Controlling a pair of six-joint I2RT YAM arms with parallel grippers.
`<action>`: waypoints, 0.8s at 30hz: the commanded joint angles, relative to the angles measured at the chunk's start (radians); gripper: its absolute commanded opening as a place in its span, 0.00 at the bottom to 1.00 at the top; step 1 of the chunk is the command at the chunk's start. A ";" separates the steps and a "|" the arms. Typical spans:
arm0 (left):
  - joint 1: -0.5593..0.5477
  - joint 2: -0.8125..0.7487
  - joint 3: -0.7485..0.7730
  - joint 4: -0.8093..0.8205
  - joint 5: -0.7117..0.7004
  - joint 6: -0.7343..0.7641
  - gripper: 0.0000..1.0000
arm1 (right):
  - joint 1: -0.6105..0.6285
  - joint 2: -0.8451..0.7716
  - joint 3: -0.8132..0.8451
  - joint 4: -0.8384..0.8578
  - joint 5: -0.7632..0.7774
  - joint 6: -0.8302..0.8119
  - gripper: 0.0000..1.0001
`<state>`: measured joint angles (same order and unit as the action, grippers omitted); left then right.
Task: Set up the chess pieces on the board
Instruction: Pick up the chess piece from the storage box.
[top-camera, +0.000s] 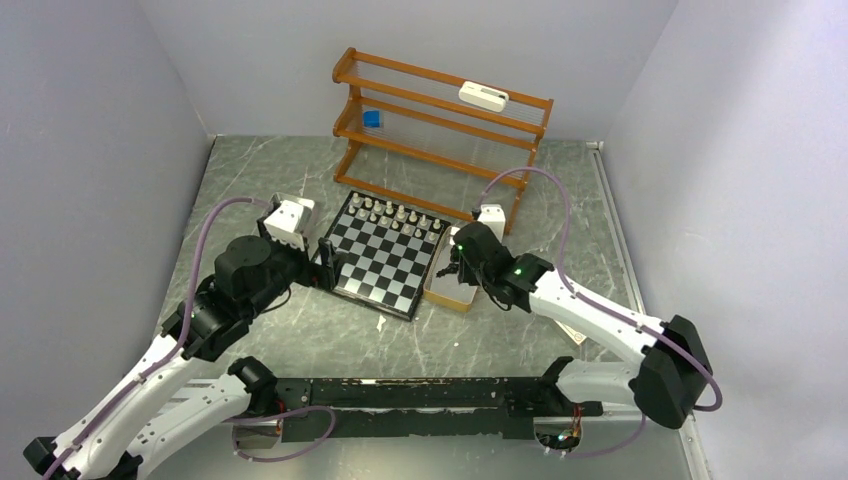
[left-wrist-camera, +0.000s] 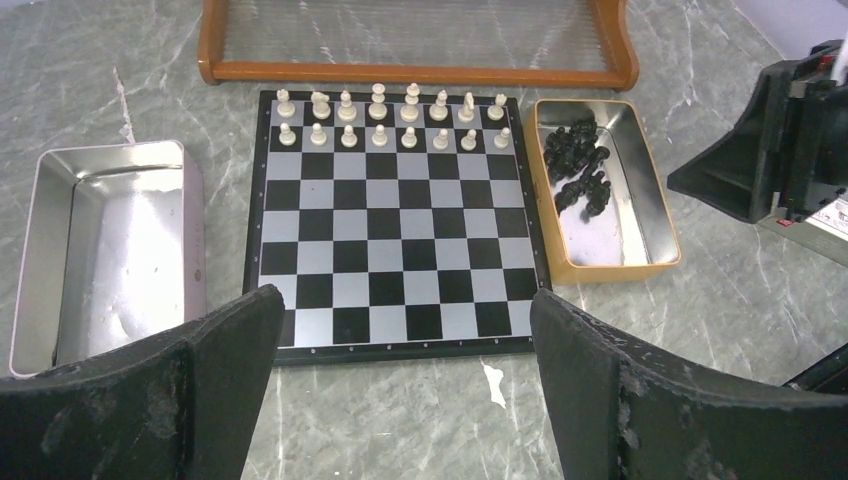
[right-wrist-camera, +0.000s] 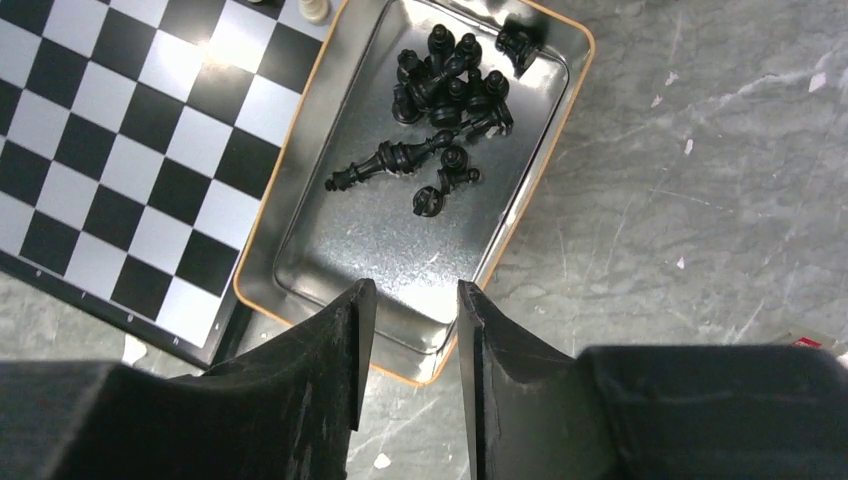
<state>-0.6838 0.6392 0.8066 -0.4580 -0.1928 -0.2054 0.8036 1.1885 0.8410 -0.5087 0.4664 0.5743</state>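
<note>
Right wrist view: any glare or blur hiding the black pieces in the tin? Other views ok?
Right wrist: black pieces sharp, dark against the tin; a bright reflection on the tin floor at its near end, clear of the pile. Left wrist: sheen on the metal tray, board evenly lit. Top external: black pieces not discernible.

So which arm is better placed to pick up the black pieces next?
Probably the right. The right gripper hangs just above the orange-rimmed tin holding the black pieces, while the left gripper sits across the board, by the empty tin.
</note>
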 joint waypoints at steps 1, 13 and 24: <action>-0.006 -0.010 -0.005 0.006 -0.010 0.017 0.98 | -0.043 0.050 -0.007 0.088 -0.034 -0.024 0.39; -0.006 -0.007 -0.003 0.008 0.006 0.027 0.97 | -0.109 0.196 -0.020 0.190 -0.122 0.009 0.35; -0.006 -0.010 -0.002 -0.001 0.008 0.031 0.97 | -0.141 0.330 0.006 0.234 -0.110 0.022 0.33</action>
<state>-0.6838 0.6323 0.8043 -0.4580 -0.1909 -0.1932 0.6727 1.4933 0.8291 -0.3229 0.3473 0.5808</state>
